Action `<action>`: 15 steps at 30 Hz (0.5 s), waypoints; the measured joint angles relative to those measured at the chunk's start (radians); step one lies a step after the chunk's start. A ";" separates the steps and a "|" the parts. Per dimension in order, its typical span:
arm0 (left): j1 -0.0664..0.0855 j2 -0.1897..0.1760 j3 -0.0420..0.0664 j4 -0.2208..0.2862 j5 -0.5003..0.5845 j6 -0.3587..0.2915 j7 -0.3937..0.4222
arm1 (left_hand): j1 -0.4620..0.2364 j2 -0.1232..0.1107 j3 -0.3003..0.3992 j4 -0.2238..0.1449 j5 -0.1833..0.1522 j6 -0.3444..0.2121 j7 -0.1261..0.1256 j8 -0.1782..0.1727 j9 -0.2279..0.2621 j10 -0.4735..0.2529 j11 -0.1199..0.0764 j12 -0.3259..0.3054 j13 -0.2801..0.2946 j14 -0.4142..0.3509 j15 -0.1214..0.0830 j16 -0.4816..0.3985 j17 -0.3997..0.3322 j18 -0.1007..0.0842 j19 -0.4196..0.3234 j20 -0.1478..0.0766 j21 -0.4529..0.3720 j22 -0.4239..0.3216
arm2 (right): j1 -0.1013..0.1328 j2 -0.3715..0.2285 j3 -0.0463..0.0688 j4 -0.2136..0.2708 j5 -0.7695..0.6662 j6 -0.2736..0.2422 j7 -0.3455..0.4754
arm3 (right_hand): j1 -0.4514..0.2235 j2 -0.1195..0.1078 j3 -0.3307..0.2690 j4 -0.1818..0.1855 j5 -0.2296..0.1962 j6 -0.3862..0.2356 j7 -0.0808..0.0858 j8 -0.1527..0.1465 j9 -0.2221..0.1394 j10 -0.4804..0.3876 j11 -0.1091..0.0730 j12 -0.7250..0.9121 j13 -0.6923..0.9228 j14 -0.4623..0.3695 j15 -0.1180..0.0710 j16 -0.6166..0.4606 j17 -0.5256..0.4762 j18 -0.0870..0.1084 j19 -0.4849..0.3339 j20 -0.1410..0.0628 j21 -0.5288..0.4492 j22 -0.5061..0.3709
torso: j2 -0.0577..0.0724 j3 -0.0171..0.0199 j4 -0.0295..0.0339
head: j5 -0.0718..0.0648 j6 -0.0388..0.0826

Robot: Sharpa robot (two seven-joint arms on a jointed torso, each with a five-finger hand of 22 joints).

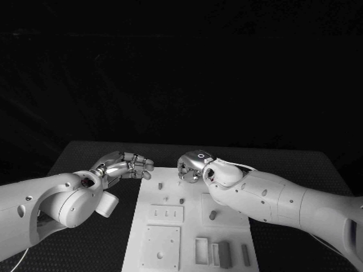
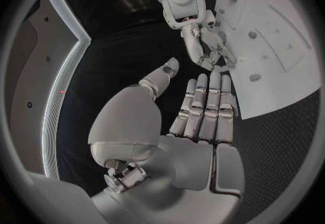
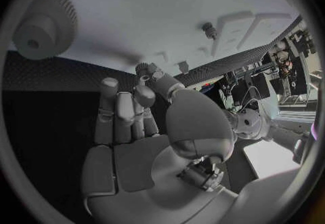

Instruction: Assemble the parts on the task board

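White board (image 1: 161, 249) lies mid-table, small parts (image 1: 213, 215) standing in it. My left hand (image 1: 124, 167) hovers over its far end, fingers loose, holding nothing; my right hand is down there, holding a small gear. I'd pick the next part, approach slowly, pinch it squarely.

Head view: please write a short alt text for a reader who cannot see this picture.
Two white robot arms reach in from both sides over a black table, and the left hand hovers and the right hand is down near the far end of the white task board. The right hand holds a small gear. The board carries small parts and rectangular recesses.
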 measured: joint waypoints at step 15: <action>0.000 -0.001 0.000 -0.003 0.000 0.000 0.000 | 0.000 0.000 0.000 0.000 0.000 0.000 0.000 0.000 0.000 0.000 0.000 0.000 0.000 0.000 0.000 0.000 0.001 0.000 0.000 0.000 0.000 -0.001 | -0.005 -0.003 -0.004 0.000 0.019 -0.002 -0.002 | -0.017 -0.085 -0.003 0.003 0.000 -0.164 0.066 -0.109 -0.011 0.003 0.054 -0.023 0.000 -0.029 0.046 -0.009 -0.054 0.002 0.003 -0.003 0.000 0.000 | 0.000 -0.0005 0.0002 | -0.003 0.005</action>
